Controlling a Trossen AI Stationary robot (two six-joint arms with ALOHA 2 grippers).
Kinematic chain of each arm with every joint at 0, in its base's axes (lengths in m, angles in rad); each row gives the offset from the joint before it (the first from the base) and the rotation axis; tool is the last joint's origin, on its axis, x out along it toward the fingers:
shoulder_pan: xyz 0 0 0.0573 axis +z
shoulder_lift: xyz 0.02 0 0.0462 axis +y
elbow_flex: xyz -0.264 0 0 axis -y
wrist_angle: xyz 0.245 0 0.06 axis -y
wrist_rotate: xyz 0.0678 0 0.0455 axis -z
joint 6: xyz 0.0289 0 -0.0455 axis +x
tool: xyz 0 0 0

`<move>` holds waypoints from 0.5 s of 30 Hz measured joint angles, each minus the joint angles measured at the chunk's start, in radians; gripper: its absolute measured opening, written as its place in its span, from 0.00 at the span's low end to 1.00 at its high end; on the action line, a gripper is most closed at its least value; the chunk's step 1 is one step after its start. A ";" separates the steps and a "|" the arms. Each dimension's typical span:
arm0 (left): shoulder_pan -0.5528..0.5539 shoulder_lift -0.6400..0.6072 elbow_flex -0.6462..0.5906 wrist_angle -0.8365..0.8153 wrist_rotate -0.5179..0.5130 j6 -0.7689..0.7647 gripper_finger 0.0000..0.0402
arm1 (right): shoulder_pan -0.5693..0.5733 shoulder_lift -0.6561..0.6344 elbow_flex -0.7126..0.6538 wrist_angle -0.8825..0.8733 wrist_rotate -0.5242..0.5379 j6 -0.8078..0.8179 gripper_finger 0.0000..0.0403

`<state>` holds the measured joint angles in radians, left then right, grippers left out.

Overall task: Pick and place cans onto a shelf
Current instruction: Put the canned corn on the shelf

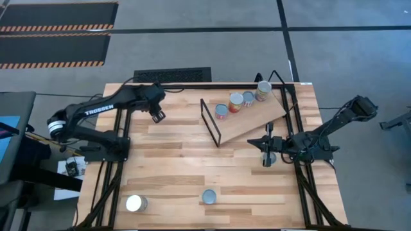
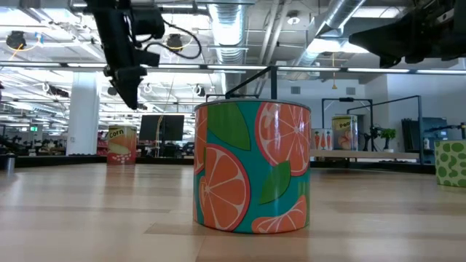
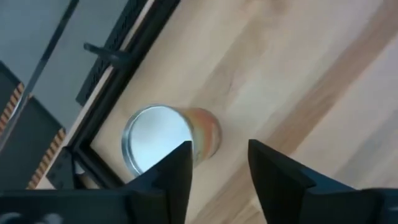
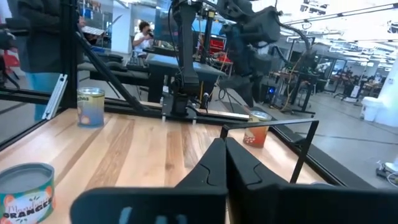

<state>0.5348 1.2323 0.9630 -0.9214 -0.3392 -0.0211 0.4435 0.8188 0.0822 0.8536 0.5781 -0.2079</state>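
Closest to the low camera stands an orange-patterned can on the desk, near the front edge. Another can with a bright top sits at the front left corner. Four cans stand in a row on the tilted shelf, whose black wire frame is at its left end. One more can sits just beside the right gripper, high over the desk below the shelf, its jaws pressed together. Well apart, the left gripper hangs above the desk's rear left, jaws spread
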 joint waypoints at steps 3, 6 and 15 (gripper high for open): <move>0.032 0.056 0.000 0.003 0.000 0.032 0.40 | -0.001 0.000 0.000 0.000 0.000 -0.001 0.02; 0.056 0.116 0.000 0.023 -0.008 0.065 0.41 | -0.001 0.000 0.000 0.000 0.000 -0.002 0.02; 0.089 0.238 0.003 0.051 -0.093 0.082 0.36 | -0.001 0.000 0.000 0.000 -0.001 -0.003 0.02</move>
<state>0.6238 1.4706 0.9658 -0.8703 -0.4326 0.0612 0.4427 0.8188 0.0822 0.8539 0.5771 -0.2111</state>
